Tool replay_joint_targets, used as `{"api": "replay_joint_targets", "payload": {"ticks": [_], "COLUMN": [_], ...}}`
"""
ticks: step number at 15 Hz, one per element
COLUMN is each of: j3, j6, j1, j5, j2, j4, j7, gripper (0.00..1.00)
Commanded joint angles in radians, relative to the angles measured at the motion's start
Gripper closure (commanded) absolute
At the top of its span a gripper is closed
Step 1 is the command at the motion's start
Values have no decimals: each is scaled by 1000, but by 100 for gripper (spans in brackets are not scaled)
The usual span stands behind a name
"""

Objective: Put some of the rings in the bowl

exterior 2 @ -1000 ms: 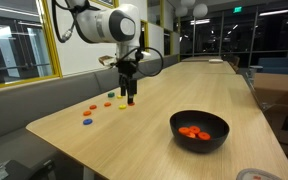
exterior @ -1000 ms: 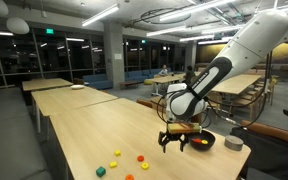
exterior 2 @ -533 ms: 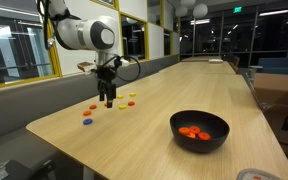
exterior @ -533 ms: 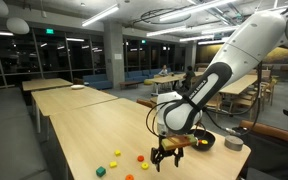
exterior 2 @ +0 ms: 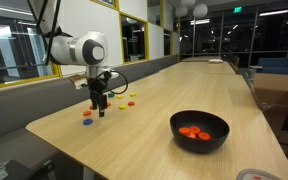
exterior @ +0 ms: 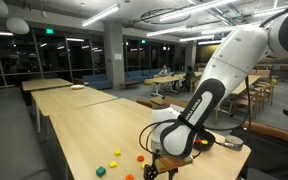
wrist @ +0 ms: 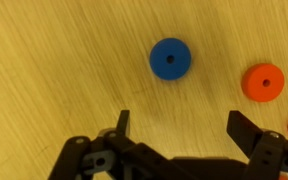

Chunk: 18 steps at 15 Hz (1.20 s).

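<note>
Wrist view: gripper [wrist: 184,130] jaws wide apart, nothing btwn them, low over the wooden table [wrist: 44,60]. Just ahead lies a blue ring [wrist: 170,58]; an orange-red ring [wrist: 263,83] sits off to one side, outside the jaws' line. In an exterior view the bowl [exterior 2: 199,146] is well apart, w/ several orange rings [exterior 2: 192,132] already inside. Risk, imo: dropping straight down grabs the blue one, or a finger lands on a flat ring & flicks it away.

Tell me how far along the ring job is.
Done: several orange rings lie in the black bowl. In hand: nothing; the open jaws hover empty above a blue ring and a red-orange one. Left: loose rings on the table, if more are wanted.
</note>
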Motion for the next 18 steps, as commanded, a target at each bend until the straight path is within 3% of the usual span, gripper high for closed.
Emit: {"api": "replay_joint_targets", "payload": {"ticks": [1,9,18], "j3": [-34,-69,-73], "j6": [59,98,147], "j1": [64,144,156], "j5": [-50,-123,-129], "j2": [22,4,-19], "j4": [6,-40,-115], "j7": [106,297,408], "gripper": [0,0,0]}}
